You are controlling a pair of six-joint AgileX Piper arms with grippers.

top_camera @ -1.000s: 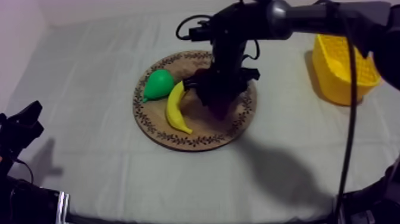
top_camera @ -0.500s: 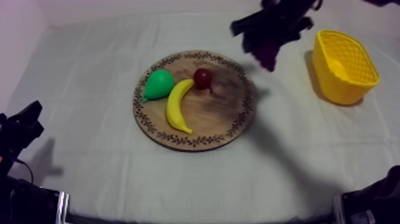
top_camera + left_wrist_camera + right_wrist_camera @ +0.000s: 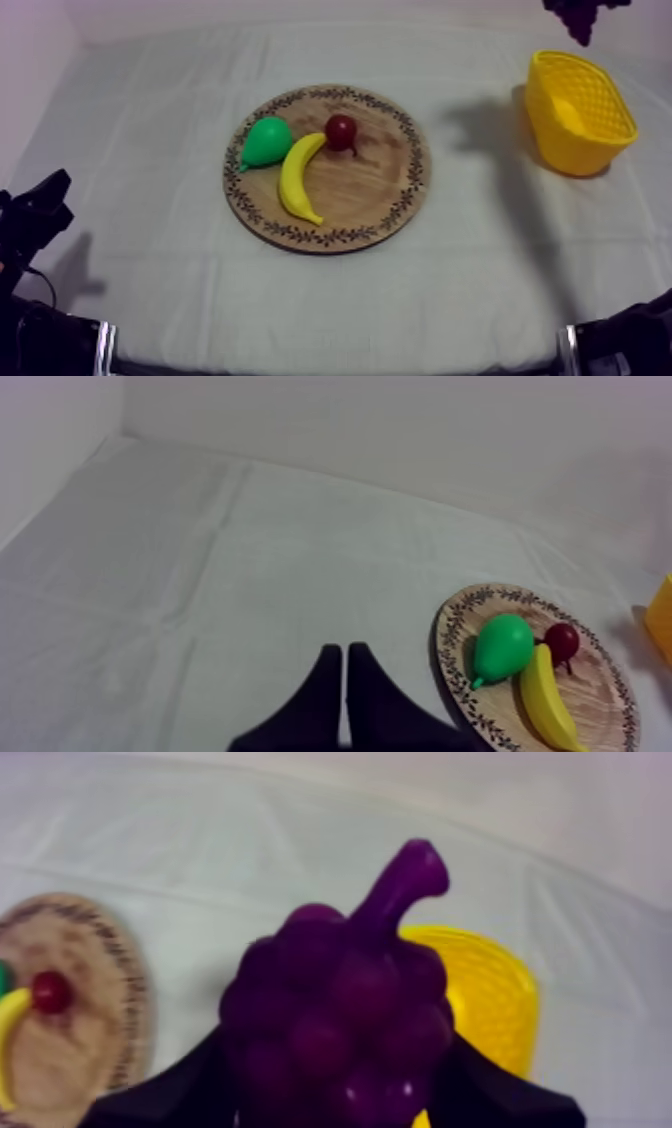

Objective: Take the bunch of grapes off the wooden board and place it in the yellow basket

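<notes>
The bunch of grapes is held clear of the counter, clamped between the two black fingers of the right pincer, which are closed against its sides with the stem pointing away from the wrist. The high carry is judged to be chosen so that the fruit can be passed over the wall of the yellow basket, which is found just beyond and beneath the loaded pincer; a short advance and a release would probably be enough. No fruit is seen inside the basket, though part of its floor is hidden behind the grapes. The wooden board is found off to one side of that pincer, well apart from it, and on it are laid a pear, a banana just beside the pear, and a small red fruit near the banana's upper tip. The left pincer is drawn shut on nothing, its fingers laid together as a narrow wedge low over bare cloth, with the board ahead of it and to one side, presumably so that the working arm is not obstructed
</notes>
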